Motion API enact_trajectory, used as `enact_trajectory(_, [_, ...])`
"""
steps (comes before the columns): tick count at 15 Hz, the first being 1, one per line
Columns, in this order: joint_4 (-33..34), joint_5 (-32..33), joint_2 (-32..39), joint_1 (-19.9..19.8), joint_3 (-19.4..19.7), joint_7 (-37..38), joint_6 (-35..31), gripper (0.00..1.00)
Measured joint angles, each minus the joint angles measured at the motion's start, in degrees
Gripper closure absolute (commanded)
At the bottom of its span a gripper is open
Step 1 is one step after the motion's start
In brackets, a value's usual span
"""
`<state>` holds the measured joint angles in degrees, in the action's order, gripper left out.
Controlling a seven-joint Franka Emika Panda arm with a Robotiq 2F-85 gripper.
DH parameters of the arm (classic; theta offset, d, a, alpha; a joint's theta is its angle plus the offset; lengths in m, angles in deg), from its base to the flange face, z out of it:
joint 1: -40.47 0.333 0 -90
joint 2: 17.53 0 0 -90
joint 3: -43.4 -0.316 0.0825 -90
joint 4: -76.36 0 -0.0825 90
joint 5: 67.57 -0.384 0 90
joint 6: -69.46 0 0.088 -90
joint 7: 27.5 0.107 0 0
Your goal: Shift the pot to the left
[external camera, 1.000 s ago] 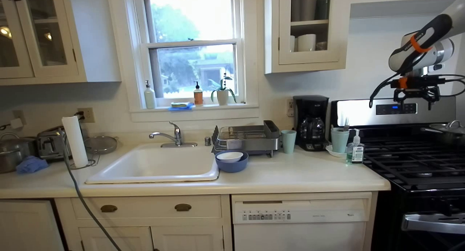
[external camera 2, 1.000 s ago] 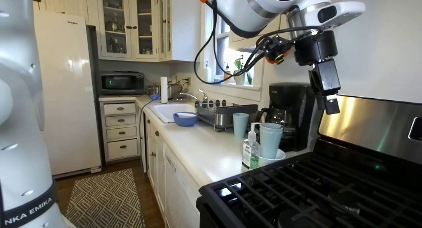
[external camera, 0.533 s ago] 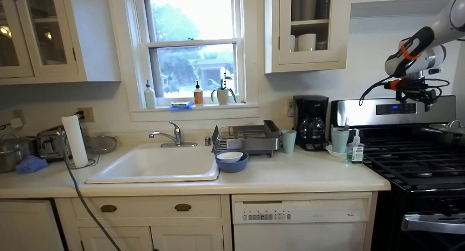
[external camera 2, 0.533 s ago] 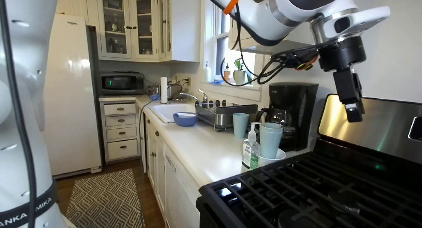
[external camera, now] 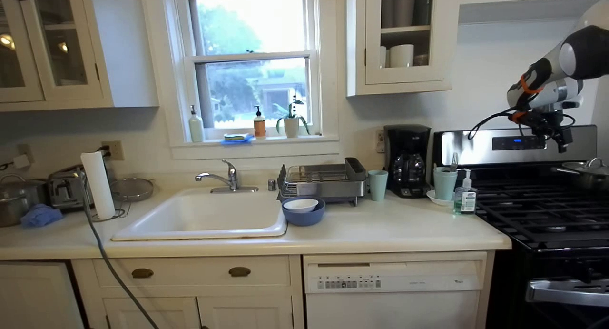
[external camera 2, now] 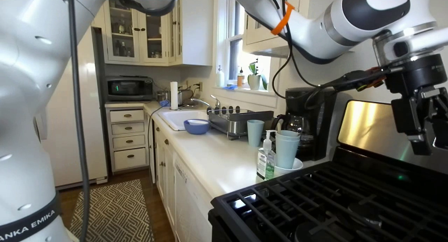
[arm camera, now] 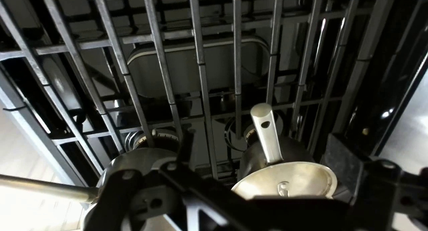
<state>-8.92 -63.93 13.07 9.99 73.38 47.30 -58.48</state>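
Vs 1 sec ago the gripper (external camera 2: pixel 430 146) is lower & turned above the stove (external camera 2: pixel 301 207); lidded pot (external camera: pixel 590 177) hasn't budged from its spot there, so prob still approach, shift not begun. Jaws stand well apart, nothing held. In an exterior view that's the only pot seen on the stove, at frame edge, handle (external camera: pixel 565 170) to the left. Wrist view adds a 2nd, small pot (arm camera: pixel 294 172), showing between the jaws w/ its long handle (arm camera: pixel 267 135) up-frame; beside it a steel pot (arm camera: pixel 137 162) w/ side handle (arm camera: pixel 50 188), part hidden by the gripper, likely the lidded one. Can't tell which pot's meant
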Motion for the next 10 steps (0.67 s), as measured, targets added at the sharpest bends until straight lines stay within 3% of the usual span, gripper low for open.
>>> enact_trajectory(4, [7.2,-0.2,7.1,-2.8,0.3,5.7,-1.6,0.00])
enact_trajectory(10, [17.3,2.4,15.1,-6.3,1.7,4.5,1.0,0.00])
